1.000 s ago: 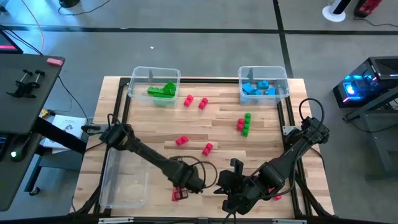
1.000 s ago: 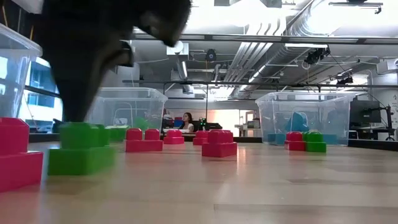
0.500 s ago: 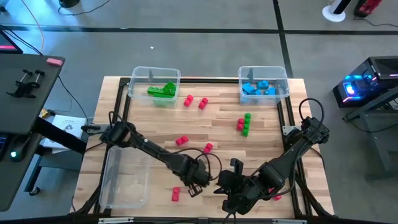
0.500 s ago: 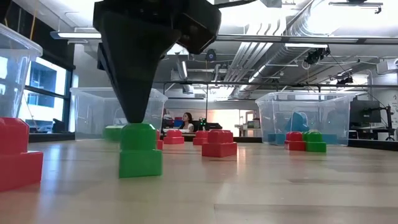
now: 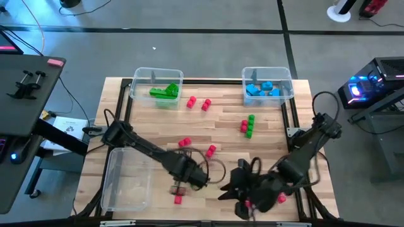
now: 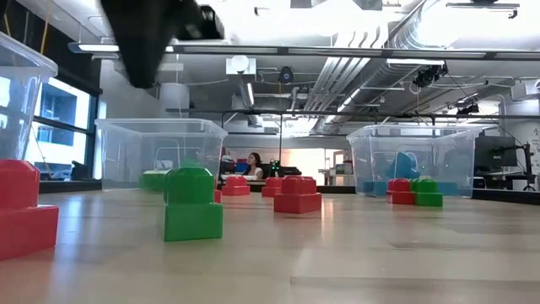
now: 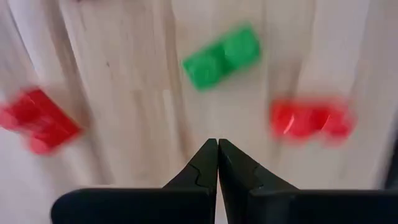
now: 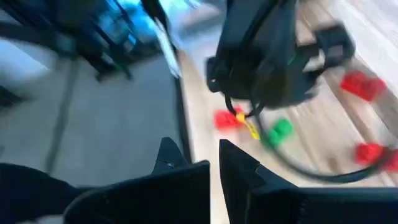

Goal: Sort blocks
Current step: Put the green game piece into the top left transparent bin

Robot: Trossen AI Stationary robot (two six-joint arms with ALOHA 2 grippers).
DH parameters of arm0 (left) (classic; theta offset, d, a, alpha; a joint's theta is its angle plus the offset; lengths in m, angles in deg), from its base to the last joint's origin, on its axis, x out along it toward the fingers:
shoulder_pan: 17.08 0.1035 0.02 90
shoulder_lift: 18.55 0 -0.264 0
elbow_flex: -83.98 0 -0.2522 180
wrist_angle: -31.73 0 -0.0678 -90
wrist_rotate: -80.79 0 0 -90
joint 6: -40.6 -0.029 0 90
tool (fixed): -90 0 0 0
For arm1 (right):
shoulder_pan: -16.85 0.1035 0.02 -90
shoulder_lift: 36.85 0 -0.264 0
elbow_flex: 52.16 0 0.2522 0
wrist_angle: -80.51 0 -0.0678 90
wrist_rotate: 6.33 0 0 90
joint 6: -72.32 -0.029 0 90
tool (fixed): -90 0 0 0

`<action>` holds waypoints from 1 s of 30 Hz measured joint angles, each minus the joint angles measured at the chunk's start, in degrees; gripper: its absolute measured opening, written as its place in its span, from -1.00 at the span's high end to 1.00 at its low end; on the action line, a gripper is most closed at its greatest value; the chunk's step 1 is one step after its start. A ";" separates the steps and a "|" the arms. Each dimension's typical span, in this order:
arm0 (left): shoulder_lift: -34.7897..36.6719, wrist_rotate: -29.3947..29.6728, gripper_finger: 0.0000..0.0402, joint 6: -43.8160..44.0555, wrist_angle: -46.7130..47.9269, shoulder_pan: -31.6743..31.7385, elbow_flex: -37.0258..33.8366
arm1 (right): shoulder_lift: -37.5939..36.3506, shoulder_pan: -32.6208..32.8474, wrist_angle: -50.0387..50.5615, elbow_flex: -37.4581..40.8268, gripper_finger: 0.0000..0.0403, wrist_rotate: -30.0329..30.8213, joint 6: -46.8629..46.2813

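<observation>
A green two-stud block (image 7: 222,55) rests flat on the table near its front edge, also seen in the low view (image 6: 192,205). My left gripper (image 7: 217,144) hangs shut above it, pointing down (image 6: 142,80), touching nothing; in the high view it (image 5: 180,186) covers the block. Red blocks (image 7: 37,118) (image 7: 309,118) lie on either side of the green one. My right gripper (image 8: 198,152) is raised at the front right (image 5: 224,190), shut, nothing between its fingers. Green blocks (image 5: 164,92) fill the far left bin, blue blocks (image 5: 264,89) the far right bin.
Loose red blocks (image 5: 184,143) (image 5: 211,150) (image 5: 191,101) (image 5: 206,104) lie mid-table, with a red and green cluster (image 5: 248,125) at the right. One red block (image 5: 178,199) sits at the front edge. A clear bin (image 5: 126,183) holding no blocks stands at the front left.
My left gripper, shut, stood with its tip on the green block, which turned about and slid a little on the table. It then rose straight up clear of the block while rolling about its own axis. My right gripper has risen too.
</observation>
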 joint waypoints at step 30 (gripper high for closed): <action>2.49 -2.57 -0.01 -44.17 -20.87 2.39 -6.49 | -3.51 3.63 -9.42 -0.02 1.00 7.85 -2.20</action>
